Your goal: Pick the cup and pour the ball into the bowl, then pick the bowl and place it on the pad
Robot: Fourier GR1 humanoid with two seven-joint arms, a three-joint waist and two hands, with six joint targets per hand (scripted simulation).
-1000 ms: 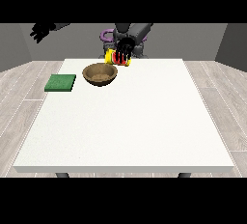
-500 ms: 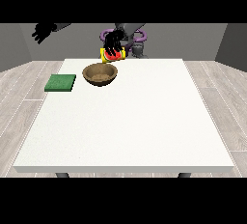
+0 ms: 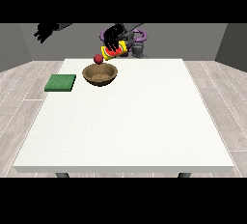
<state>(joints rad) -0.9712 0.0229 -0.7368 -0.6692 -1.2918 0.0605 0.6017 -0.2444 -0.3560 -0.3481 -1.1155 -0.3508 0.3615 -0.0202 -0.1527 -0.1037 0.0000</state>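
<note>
A yellow and red cup (image 3: 117, 51) is tipped on its side above the far edge of the table, its mouth turned to the view's left. The hand at the view's right (image 3: 112, 37) is curled round it from above. A small red ball (image 3: 98, 58) is out of the cup, in the air just over the far rim of the brown wooden bowl (image 3: 100, 74). The bowl stands on the white table (image 3: 130, 117) at the far left. A flat green pad (image 3: 61, 82) lies to the bowl's left. The hand at the view's left (image 3: 44, 31) hangs raised beyond the table's far left corner, fingers spread.
The robot's body with purple parts (image 3: 139, 39) stands behind the table's far edge. Grey wood floor surrounds the table on all sides.
The hand with the cup has tipped it further over towards the bowl. The red ball has come out of the cup and now hangs above the bowl's far rim.
</note>
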